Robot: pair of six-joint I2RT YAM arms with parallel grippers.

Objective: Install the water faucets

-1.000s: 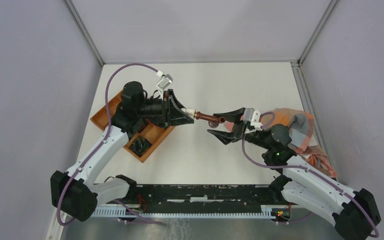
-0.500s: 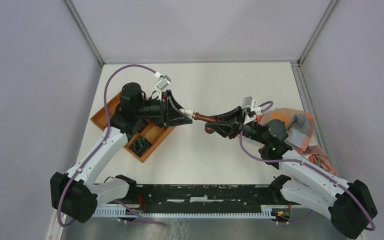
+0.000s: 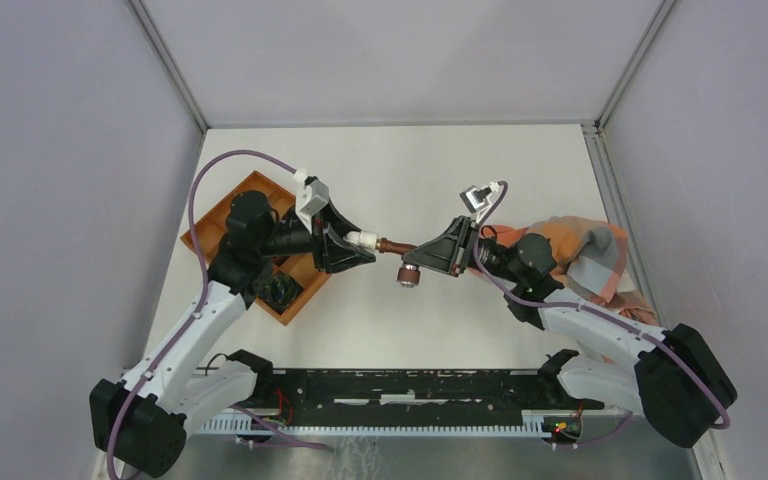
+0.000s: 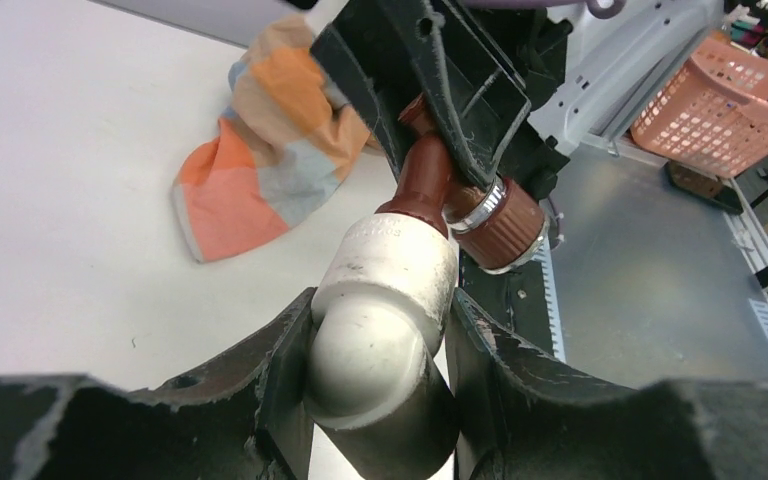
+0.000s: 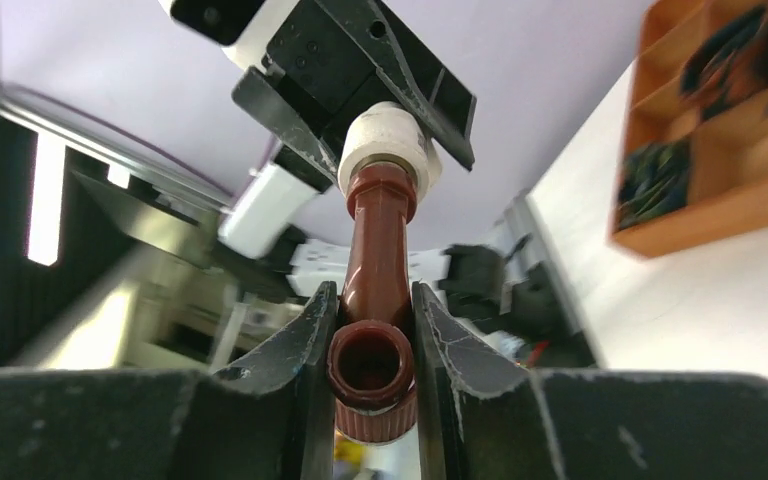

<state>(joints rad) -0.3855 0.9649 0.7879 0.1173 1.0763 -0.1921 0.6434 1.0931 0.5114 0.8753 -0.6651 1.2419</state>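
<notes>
Dark reddish-brown bent faucet held approx. level above tabletop, mid-scene: pale end fitting clamped in left tool, spout end pinched by right tool, w/ silver-ringed knob jutting off stem.

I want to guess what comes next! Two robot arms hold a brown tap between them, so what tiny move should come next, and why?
Probably the right arm should let go of the tap: its jaws have already turned the tap's brown stem, the left jaws clamp the fitting, and that keeps the tap held.
</notes>
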